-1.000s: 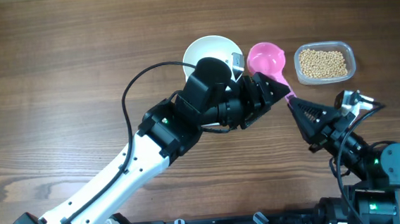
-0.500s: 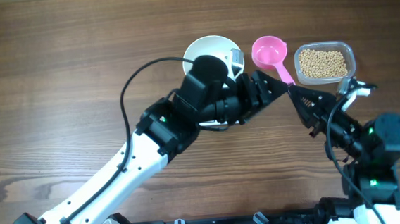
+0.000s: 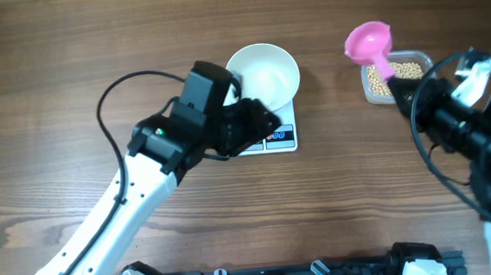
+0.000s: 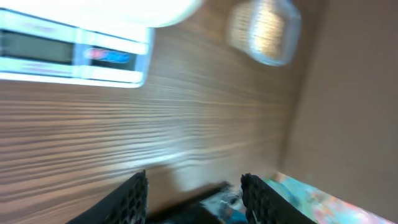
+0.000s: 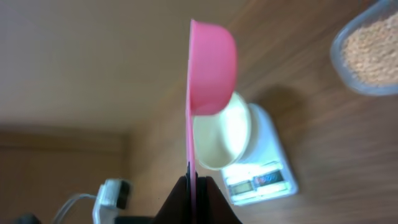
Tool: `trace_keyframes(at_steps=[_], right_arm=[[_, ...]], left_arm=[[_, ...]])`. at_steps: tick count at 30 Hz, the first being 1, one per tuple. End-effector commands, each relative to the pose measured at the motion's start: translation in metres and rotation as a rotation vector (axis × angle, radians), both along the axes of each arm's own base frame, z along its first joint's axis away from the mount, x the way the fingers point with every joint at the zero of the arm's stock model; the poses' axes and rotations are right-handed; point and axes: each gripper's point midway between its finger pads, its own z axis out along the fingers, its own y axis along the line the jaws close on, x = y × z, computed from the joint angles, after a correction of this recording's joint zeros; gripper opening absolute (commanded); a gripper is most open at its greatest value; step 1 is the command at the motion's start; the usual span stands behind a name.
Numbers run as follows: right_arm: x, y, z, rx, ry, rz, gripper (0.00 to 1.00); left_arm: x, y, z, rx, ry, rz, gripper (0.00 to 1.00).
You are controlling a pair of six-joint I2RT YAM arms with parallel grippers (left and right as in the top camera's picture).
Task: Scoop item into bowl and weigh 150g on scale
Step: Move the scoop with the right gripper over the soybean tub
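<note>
light: bright, even | left wrist: motion blur | scale (image 4: 74,62) smeared

Wooden table (image 3: 50,64); pink scoop (image 3: 367,40); clear container (image 3: 413,55)

Blur, edges and an arm in the way.
Left wrist view is smeared: the scale (image 4: 74,56) runs off the left edge, the bowl (image 4: 112,9) off the top, the container (image 4: 264,31) just a haze. Overhead, the left arm (image 3: 196,115) covers the scale's left side — display unreadable — and the pink scoop (image 3: 369,44) overlaps the container's corner.
</note>
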Motion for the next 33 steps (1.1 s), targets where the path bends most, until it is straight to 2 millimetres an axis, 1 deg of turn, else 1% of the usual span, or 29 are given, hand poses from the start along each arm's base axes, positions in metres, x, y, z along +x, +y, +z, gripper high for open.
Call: trace_keyframes(at_steps=[1, 4, 5, 6, 8, 10, 12, 15, 17, 18, 20, 25, 29, 31, 32, 33], right_arm=[[0.011, -0.02, 0.0, -0.263, 0.007, 0.05, 0.05], [0.016, -0.037, -0.022, -0.337, 0.106, 0.013, 0.04], [0.018, -0.045, -0.032, -0.368, 0.15, -0.012, 0.05], [0.02, -0.052, -0.041, -0.399, 0.188, -0.028, 0.04], [0.024, -0.062, -0.054, -0.437, 0.243, -0.05, 0.04], [0.032, -0.066, -0.064, -0.474, 0.268, -0.025, 0.04], [0.04, -0.067, -0.068, -0.51, 0.257, 0.01, 0.04], [0.048, -0.071, -0.069, -0.531, 0.251, -0.004, 0.04], [0.05, -0.073, -0.067, -0.535, 0.239, -0.013, 0.04], [0.052, -0.073, -0.066, -0.534, 0.232, -0.014, 0.04], [0.053, -0.073, -0.065, -0.53, 0.226, -0.021, 0.04], [0.054, -0.071, -0.064, -0.532, 0.217, -0.004, 0.04], [0.054, -0.071, -0.064, -0.582, 0.201, 0.042, 0.04], [0.054, -0.071, -0.064, -0.594, 0.198, 0.053, 0.04], [0.053, -0.071, -0.065, -0.599, 0.199, 0.06, 0.04], [0.052, -0.071, -0.066, -0.605, 0.202, 0.068, 0.04]], left_arm=[[0.009, 0.037, -0.013, 0.174, -0.054, 0.064, 0.53], [0.009, 0.058, -0.024, 0.284, -0.045, 0.115, 0.52], [0.009, 0.064, -0.027, 0.318, -0.045, 0.129, 0.53], [0.009, 0.069, -0.029, 0.344, -0.046, 0.141, 0.56], [0.01, 0.075, -0.031, 0.374, -0.05, 0.156, 0.59], [0.011, 0.077, -0.031, 0.385, -0.055, 0.163, 0.62], [0.014, 0.079, -0.03, 0.395, -0.069, 0.175, 0.69], [0.022, 0.088, -0.029, 0.439, -0.108, 0.213, 0.88], [0.027, 0.095, -0.028, 0.473, -0.133, 0.241, 0.98], [0.029, 0.098, -0.027, 0.487, -0.142, 0.251, 1.0], [0.031, 0.101, -0.027, 0.503, -0.15, 0.262, 1.0], [0.03, 0.101, -0.027, 0.503, -0.15, 0.261, 1.0], [0.031, 0.101, -0.027, 0.502, -0.15, 0.261, 1.0], [0.03, 0.101, -0.028, 0.504, -0.147, 0.26, 0.84], [0.03, 0.101, -0.028, 0.504, -0.146, 0.26, 0.72], [0.03, 0.101, -0.028, 0.505, -0.146, 0.26, 0.63]])
